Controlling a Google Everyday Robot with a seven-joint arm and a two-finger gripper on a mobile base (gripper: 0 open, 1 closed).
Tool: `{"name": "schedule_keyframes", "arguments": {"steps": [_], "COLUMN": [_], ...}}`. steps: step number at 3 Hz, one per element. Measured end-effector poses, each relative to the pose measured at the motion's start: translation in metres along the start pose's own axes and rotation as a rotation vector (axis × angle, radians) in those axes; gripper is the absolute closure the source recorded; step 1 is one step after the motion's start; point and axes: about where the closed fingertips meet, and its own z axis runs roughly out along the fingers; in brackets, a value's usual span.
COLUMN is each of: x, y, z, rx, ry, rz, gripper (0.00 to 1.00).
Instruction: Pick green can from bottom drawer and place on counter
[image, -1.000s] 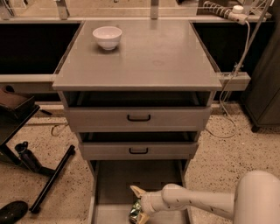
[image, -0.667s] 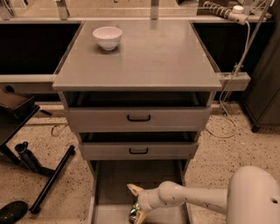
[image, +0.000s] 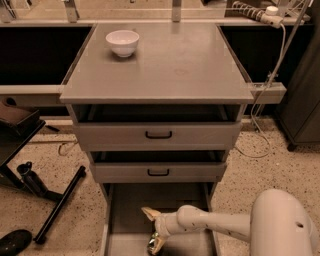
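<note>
Over the last second the gripper (image: 150, 229) has slid slightly left in the frame. The green can (image: 152, 246) lies at bottom centre, on the floor of the bottom drawer (image: 129, 212). It sits against the gripper's lower finger, just below the gap. The fingers are spread wide and grip nothing; the can's axis is unclear. The counter (image: 165, 65) fills the upper frame.
</note>
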Motion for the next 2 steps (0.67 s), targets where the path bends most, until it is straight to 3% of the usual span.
{"name": "schedule_keyframes", "arguments": {"steps": [2], "x": [0.035], "y": [-0.013], "z": [-0.008], "rx": [0.017], "ry": [0.059], "rz": [-0.068], "gripper": [0.00]}}
